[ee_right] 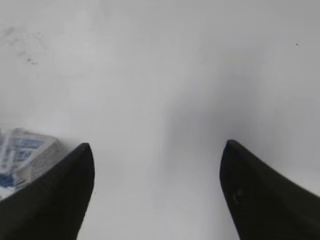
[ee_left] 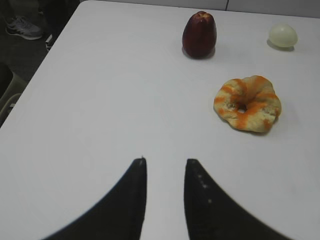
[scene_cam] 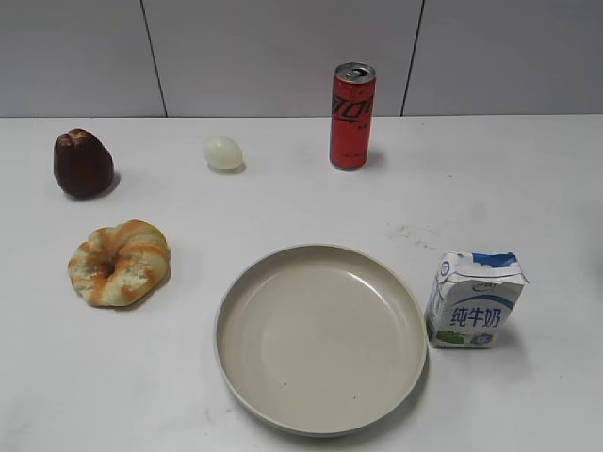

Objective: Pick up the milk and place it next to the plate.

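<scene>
The milk (scene_cam: 474,301), a small white carton with blue characters and a green patch at its base, stands upright on the white table, just right of the plate (scene_cam: 318,350). The plate is a large round beige dish and is empty. Neither gripper shows in the exterior view. In the right wrist view my right gripper (ee_right: 157,145) is wide open and empty above bare table, and a corner of the milk (ee_right: 22,150) shows beside its left finger. My left gripper (ee_left: 165,161) has its fingers a little apart and holds nothing, over the table's left part.
A ring-shaped bread (scene_cam: 120,263) lies left of the plate and also shows in the left wrist view (ee_left: 247,103). A dark red fruit (scene_cam: 83,164), a pale egg (scene_cam: 223,153) and a red can (scene_cam: 351,116) stand along the back. The table's left edge (ee_left: 37,80) shows in the left wrist view.
</scene>
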`<action>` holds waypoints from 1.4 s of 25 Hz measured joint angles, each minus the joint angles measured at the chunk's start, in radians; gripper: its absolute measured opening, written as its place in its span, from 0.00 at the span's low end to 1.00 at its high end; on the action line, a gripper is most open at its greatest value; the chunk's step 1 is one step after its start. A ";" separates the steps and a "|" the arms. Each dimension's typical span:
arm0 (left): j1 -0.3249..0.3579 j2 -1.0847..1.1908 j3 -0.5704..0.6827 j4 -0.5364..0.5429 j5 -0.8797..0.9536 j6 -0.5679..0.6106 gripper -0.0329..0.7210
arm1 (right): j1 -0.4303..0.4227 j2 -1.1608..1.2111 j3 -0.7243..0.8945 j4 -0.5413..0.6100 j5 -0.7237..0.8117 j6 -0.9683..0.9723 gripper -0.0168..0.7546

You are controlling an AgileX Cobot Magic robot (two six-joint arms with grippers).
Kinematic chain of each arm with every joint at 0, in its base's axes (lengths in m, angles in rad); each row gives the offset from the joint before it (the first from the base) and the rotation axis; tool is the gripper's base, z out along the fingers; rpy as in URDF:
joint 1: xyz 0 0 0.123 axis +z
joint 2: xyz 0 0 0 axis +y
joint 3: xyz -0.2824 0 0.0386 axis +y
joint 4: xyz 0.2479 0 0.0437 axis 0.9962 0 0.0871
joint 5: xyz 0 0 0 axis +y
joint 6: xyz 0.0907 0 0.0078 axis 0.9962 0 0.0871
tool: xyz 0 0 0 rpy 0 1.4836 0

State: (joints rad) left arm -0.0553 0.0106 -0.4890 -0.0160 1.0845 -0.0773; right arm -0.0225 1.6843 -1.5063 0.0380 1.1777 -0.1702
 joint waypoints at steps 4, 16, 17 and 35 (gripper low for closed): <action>0.000 0.000 0.000 0.000 0.000 0.000 0.32 | 0.000 -0.130 0.130 0.062 0.004 -0.003 0.78; 0.000 0.000 0.000 0.000 0.000 0.000 0.32 | 0.000 -0.843 0.892 0.075 -0.169 -0.030 0.78; 0.000 0.000 0.000 0.000 0.000 0.000 0.32 | 0.000 -0.892 0.942 0.075 -0.173 -0.030 0.78; 0.000 0.000 0.000 0.000 0.000 0.000 0.32 | 0.000 -1.532 1.087 0.081 -0.230 -0.031 0.76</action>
State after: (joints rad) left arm -0.0553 0.0106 -0.4890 -0.0160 1.0845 -0.0773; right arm -0.0225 0.1527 -0.4195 0.1186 0.9479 -0.2007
